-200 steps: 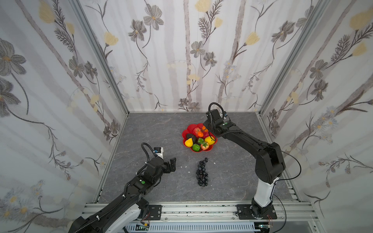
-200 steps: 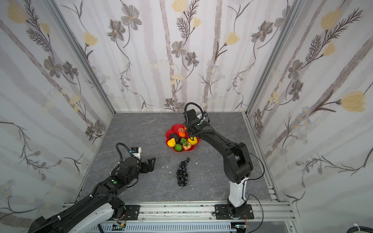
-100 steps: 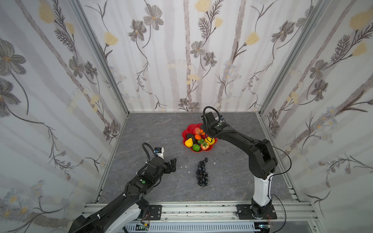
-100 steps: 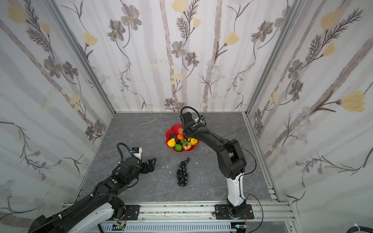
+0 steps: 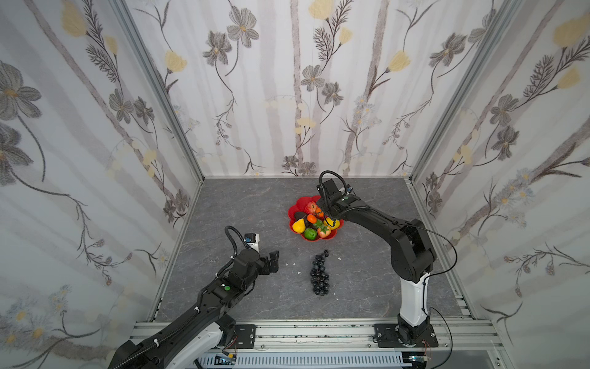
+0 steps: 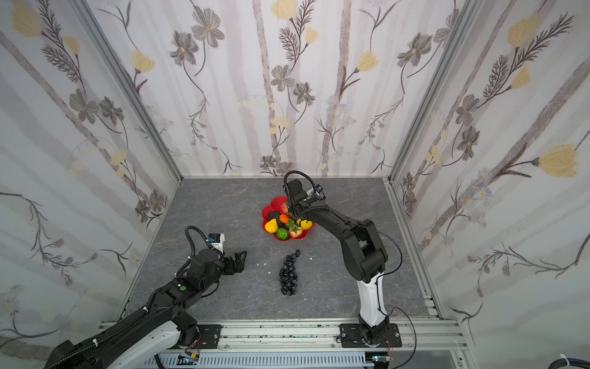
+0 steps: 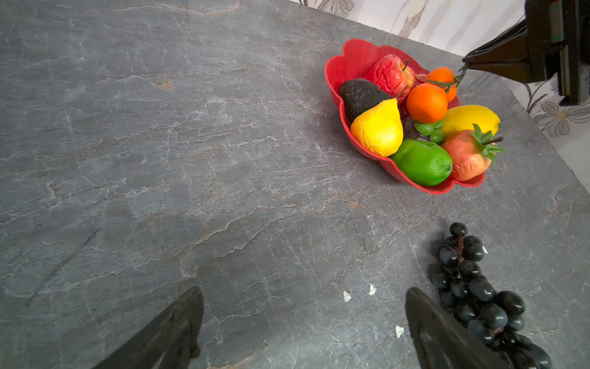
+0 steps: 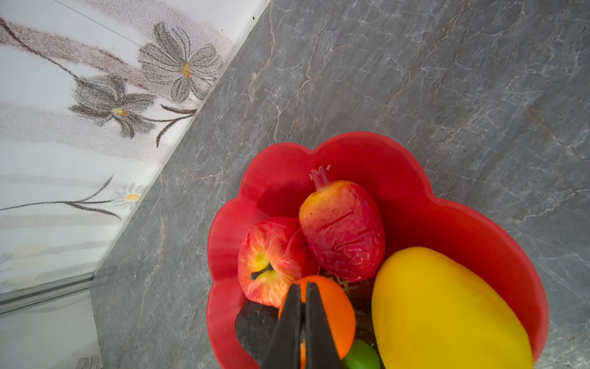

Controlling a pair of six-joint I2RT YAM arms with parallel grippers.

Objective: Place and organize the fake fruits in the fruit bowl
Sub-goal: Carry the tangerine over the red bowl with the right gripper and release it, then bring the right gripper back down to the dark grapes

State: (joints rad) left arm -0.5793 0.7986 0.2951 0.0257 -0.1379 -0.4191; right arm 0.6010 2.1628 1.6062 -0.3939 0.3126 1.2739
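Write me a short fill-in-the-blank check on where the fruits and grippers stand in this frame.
The black grape bunch lies on the ___, outside the red fruit bowl.
The left gripper stands ___.
The right gripper, over the bowl, is ___.
The pear in the bowl is ___.
Missing: table; open; shut; yellow.

Lab test cell: floral-papered panels [image 5: 287,96], aluminium frame [image 5: 319,332].

Open tabletop [image 5: 242,207] left of the fruit bowl [image 5: 298,204]; the right arm [image 5: 370,219] overhangs it, the grape bunch [image 5: 320,274] lies in front.
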